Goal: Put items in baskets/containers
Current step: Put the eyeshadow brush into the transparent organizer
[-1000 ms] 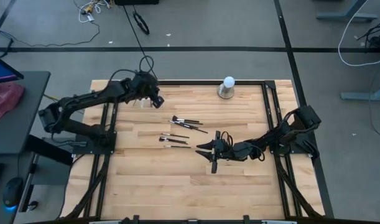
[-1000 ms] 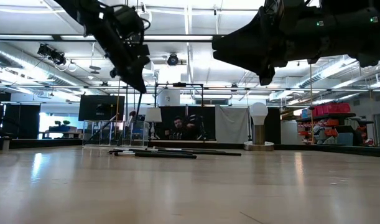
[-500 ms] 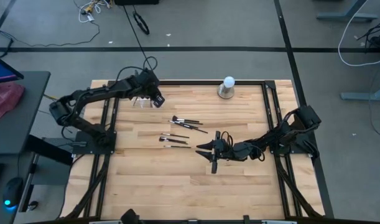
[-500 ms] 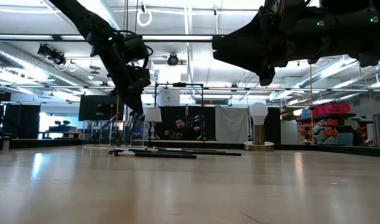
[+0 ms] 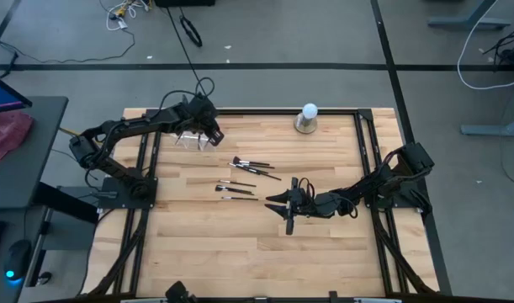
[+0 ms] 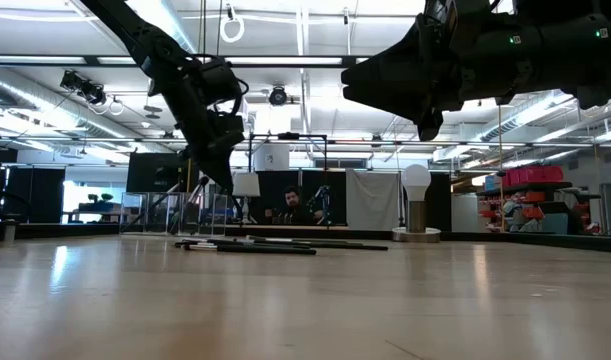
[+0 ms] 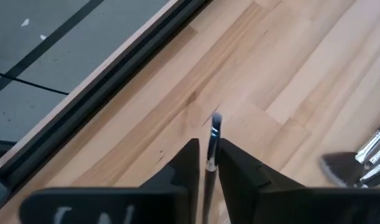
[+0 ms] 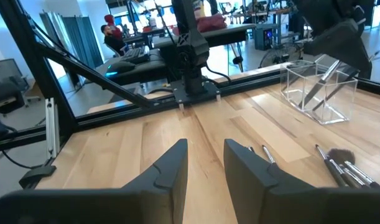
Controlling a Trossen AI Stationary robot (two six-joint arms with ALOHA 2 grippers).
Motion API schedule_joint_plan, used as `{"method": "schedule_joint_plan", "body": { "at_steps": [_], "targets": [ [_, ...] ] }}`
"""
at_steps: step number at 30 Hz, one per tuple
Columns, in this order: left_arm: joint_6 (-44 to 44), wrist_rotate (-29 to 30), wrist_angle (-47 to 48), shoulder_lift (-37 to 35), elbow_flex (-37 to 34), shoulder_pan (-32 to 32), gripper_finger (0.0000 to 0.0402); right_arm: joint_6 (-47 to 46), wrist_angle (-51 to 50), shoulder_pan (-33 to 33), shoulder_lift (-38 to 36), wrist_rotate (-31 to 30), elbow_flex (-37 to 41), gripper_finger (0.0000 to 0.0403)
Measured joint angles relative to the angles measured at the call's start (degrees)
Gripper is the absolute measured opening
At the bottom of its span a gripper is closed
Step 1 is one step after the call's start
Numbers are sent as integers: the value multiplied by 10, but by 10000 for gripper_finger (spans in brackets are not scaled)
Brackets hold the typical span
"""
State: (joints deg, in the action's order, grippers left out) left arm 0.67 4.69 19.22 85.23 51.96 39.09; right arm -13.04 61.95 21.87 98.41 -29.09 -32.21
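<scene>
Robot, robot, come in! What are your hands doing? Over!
Left gripper shut on brush over clear holder. Right gripper open, waiting mid-table. Loose brushes remain.

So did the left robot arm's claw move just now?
Yes. In the high view the left gripper hardly shifted; it mainly lowered, over the clear holder.

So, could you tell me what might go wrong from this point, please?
The left gripper pinches a thin brush near one end, so it could tilt or slip on release. It hangs right at the clear holder, which is light and hard to see; a low approach might nudge it. The loose brushes lie close together, so the next pick may drag a neighbour. The right gripper waits open nearby.
</scene>
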Motion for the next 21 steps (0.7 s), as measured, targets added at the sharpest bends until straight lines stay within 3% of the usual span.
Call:
{"method": "schedule_joint_plan", "body": {
  "at_steps": [8, 12, 16, 21],
  "targets": [
    [-2, 6, -23, -1, 9, 0, 131, 0, 0, 0, 0, 0, 0, 107],
    [-13, 7, 50, -17, 46, -10, 142, 0, -1, 0, 0, 0, 0, 107],
    [-17, -2, 172, -47, 67, -44, 129, 0, -2, 0, 0, 0, 0, 107],
    [-26, 5, 257, -51, 64, -88, 75, 0, -3, 0, 0, 0, 0, 107]
  ]
}}
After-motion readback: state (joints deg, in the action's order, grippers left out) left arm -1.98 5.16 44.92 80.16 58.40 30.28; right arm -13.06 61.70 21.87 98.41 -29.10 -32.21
